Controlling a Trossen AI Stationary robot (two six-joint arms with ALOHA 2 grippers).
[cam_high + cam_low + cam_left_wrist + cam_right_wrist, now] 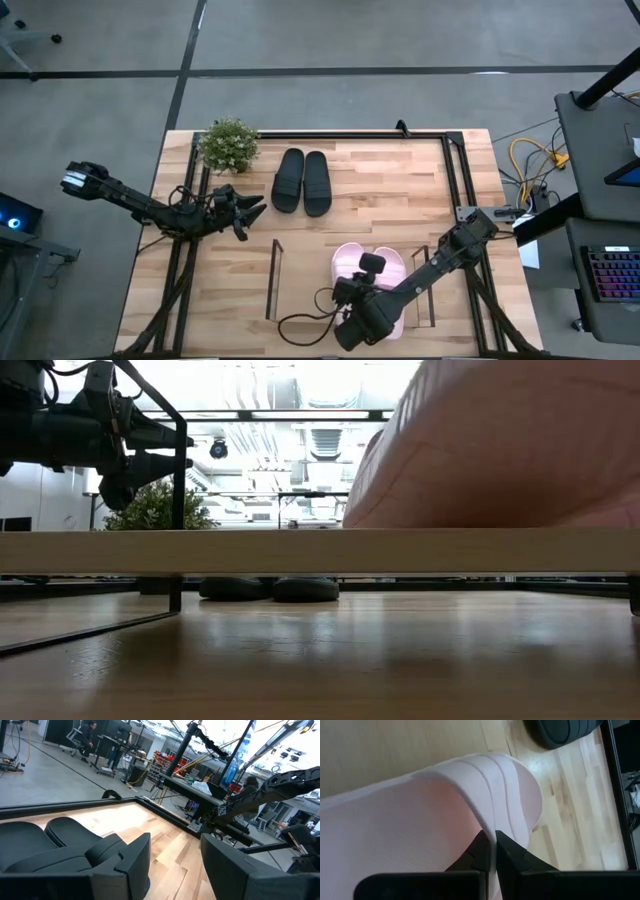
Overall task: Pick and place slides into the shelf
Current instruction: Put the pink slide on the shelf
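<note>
— Where was the right gripper (490, 851)?
— Down on the pink slides (365, 268) on the shelf (320, 550), fingers pinched tight on a strap edge.
— And the left gripper (250, 212)?
— Half open, empty, just beside the black slides (301, 181) on the table (400, 190).

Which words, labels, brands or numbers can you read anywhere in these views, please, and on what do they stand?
None can be read.
Black slides: no brand or print shows.
Pink slides: strap plain in the right wrist view.
Shelf: bare wood.
Keyboard beside the table: key markings too small to read.
</note>
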